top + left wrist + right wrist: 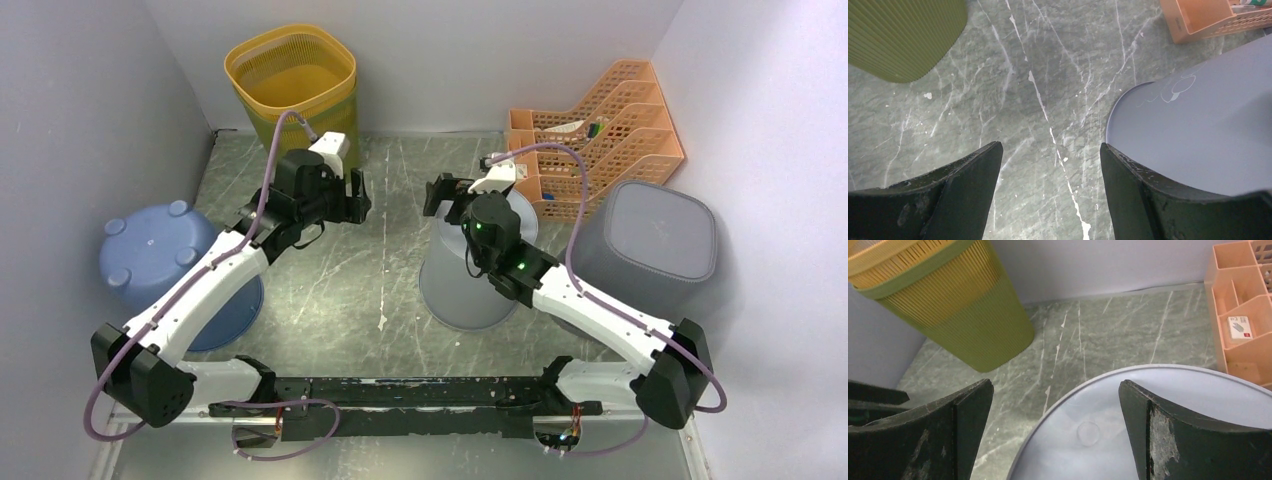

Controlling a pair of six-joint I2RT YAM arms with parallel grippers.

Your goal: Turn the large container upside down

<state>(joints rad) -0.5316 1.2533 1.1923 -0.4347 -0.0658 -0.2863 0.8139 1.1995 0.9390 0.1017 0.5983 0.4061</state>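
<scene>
Right pincer (1055, 385) released, hovering directly over the flat base of the pale grey round plastic bin (1128, 440). Left pincer (1050, 145) also released, off the bin's left side. Right arm is nearer.

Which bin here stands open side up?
The yellow basket at the back left; the blue tub, light grey bin and dark grey bin show their bases.

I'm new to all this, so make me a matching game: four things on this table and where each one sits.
1 yellow ribbed plastic basket
2 blue round plastic tub
3 orange plastic desk organiser
4 pale grey round plastic bucket

a middle
b back right
c left edge
d back left

Pairs: 1-d, 2-c, 3-b, 4-a.
</scene>
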